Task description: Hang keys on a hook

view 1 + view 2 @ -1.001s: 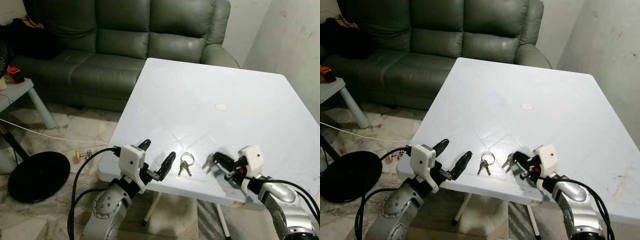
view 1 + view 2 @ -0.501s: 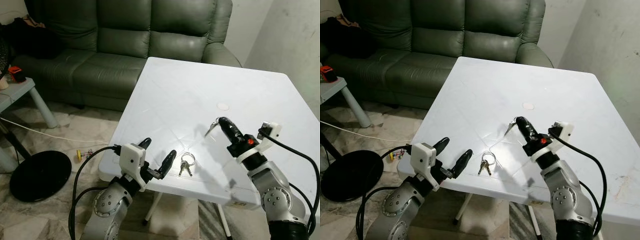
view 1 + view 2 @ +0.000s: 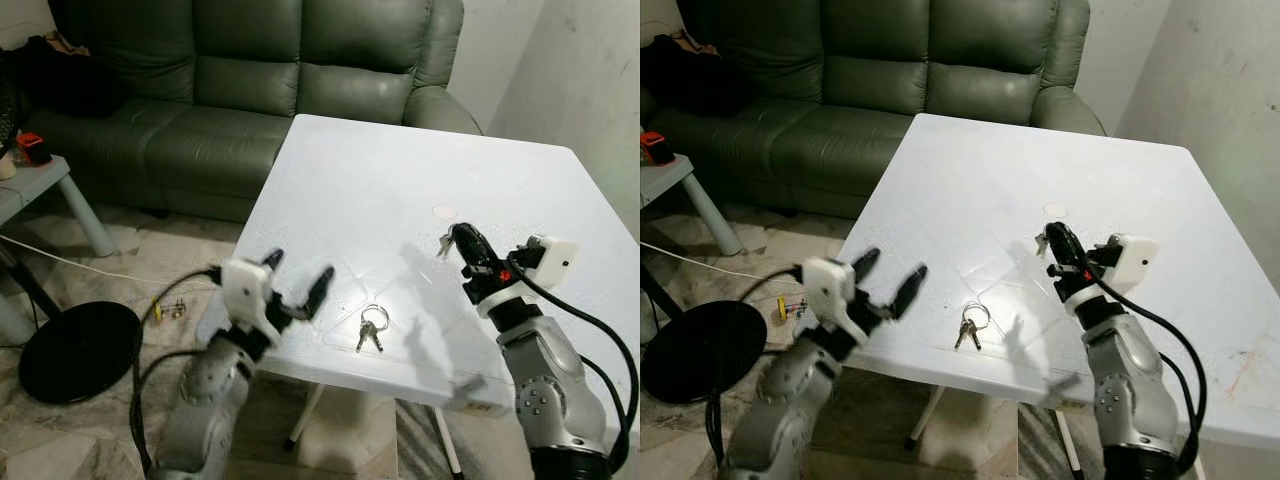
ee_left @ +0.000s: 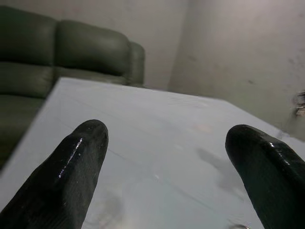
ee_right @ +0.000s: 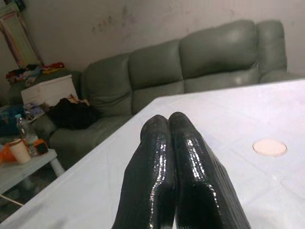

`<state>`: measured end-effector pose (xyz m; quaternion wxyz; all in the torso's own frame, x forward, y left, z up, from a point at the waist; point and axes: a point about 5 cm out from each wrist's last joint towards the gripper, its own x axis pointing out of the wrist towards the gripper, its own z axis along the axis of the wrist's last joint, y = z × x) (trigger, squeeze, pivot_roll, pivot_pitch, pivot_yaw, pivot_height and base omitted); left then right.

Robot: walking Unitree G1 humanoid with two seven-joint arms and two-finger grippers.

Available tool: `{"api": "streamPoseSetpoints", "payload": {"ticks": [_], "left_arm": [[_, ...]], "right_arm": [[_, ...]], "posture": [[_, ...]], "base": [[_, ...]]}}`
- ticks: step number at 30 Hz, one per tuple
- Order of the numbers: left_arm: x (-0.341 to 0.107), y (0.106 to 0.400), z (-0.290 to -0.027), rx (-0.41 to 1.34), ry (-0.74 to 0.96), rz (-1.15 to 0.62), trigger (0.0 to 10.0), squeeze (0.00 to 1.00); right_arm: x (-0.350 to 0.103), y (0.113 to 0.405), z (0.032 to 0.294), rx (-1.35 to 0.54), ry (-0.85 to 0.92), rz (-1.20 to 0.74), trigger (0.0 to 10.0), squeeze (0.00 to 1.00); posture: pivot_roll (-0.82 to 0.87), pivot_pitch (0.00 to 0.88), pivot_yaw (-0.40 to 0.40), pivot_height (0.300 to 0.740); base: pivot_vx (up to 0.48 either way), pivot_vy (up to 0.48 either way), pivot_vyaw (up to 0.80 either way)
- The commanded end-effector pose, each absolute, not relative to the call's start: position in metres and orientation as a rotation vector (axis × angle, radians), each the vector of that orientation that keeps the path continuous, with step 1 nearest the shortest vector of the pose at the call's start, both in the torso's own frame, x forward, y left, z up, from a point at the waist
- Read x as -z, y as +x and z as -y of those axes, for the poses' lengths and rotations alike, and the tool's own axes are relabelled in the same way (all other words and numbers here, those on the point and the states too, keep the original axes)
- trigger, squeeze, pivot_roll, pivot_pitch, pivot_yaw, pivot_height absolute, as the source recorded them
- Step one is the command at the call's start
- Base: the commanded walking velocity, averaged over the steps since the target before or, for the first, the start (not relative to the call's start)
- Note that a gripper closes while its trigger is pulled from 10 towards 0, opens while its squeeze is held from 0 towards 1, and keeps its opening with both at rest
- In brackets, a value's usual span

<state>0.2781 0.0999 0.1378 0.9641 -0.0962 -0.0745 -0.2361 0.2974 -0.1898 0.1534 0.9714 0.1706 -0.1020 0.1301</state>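
Left eye view: right gripper [image 3: 452, 238] raised above surface [image 3: 420, 170], jaws pinching keys [image 3: 444, 242] | second key bunch [image 3: 370, 330] near front edge; left gripper [image 3: 298, 278] jaws spread | risk: thin grip; a swing could drop them; no hook visible

left arm [image 3: 215, 385]: blurred from the wrist down, its lower part cut off by the picture's bottom edge.
keys at right fingers [image 3: 445, 241]: a small metal bit stuck out just past the tips of the right gripper [image 3: 462, 240]; too small to count or to see how it was held.
right fingers [image 5: 164, 157]: pressed together in the wrist view, hiding anything between them.
key bunch [image 3: 371, 328]: to the right of the left gripper [image 3: 297, 278] on the worktop [image 3: 400, 180]; number of keys unclear.
worktop: near right corner cut off.
floor item [image 3: 168, 309]: small yellow thing, too small to identify.
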Motion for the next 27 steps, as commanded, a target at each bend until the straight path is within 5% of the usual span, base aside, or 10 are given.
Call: {"api": "streamPoseSetpoints", "payload": {"ticks": [1,8,27], "left_arm": [[-0.139,0.282,-0.103,0.457,-0.189,0.142,10.0,0.0],[-0.143,0.295,-0.135,0.326,-0.264,0.158,10.0,0.0],[-0.159,0.324,-0.141,0.272,-0.229,0.189,10.0,0.0]], "right_arm": [[-0.16,0.293,0.185,-0.256,0.314,0.24,10.0,0.0],[-0.149,0.272,0.166,-0.175,0.227,0.243,10.0,0.0],[-0.15,0.283,0.169,-0.094,0.141,0.228,10.0,0.0]], "posture": [[0.06,0.0,-0.068,0.74],[0.05,0.0,-0.056,0.74],[0.05,0.0,-0.043,0.74]], "base": [[0.0,0.0,0.0],[0.0,0.0,0.0],[0.0,0.0,0.0]]}}
